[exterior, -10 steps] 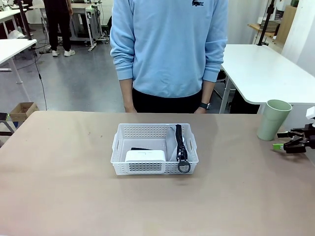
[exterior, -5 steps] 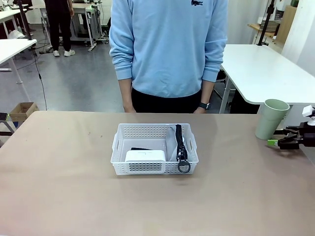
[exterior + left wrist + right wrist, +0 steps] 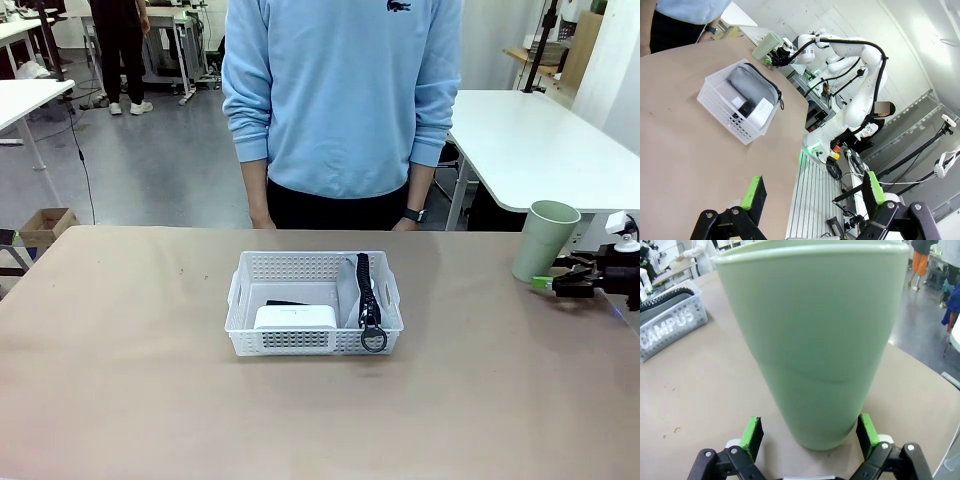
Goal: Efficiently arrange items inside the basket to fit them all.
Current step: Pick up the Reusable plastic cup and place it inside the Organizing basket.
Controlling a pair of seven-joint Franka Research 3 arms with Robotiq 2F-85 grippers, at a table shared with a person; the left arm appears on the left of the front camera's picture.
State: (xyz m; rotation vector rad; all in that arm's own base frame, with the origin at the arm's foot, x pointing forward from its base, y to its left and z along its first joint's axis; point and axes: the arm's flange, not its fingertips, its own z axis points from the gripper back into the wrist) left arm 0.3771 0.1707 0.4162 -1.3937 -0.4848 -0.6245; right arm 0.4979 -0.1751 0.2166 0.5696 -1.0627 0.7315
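Right wrist view: pale green cup (image 3: 812,340) stands within parted right tool (image 3: 810,432)

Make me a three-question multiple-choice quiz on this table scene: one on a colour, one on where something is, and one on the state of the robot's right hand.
1. What colour is the shallow perforated plastic basket?
A blue; B white; C black.

2. Where does the pale green plastic cup stand?
A inside the basket; B on the brown table, far to the basket's right; C upside down on the basket's rim.

3. How is the right hand?
A shut on the cup's rim; B shut on nothing; C open, its fingers either side of the cup's base.

Answers:
1. B: the basket's walls are white in the front view.
2. B: the cup sits on the tabletop near the right edge, apart from the basket.
3. C: the right wrist view shows a green pad on each side of the cup's base, with a gap to it.
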